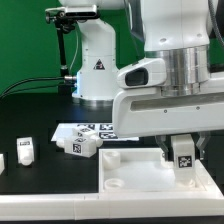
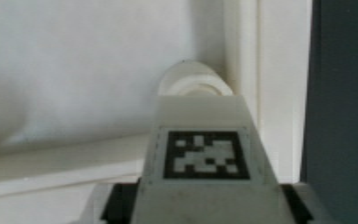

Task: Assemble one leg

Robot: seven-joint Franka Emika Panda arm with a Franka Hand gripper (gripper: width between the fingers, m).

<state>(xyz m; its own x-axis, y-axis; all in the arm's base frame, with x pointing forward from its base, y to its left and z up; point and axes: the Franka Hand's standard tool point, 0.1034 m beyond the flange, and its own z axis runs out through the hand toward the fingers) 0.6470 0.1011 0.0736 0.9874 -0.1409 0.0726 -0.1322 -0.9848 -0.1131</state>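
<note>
White arm (image 1: 172, 62) vert., leg (image 1: 184, 156) in gripper (image 1: 184, 150)

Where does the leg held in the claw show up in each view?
Exterior view: the leg is low at the exterior view's right, clamped in the claw over the white panel.
Wrist view: the leg fills the centre, its tag facing the camera.
Shared landmark: the white panel beneath it.

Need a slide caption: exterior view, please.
Two-finger gripper holds tagged white plastic leg at corner of flat white square panel.
</note>
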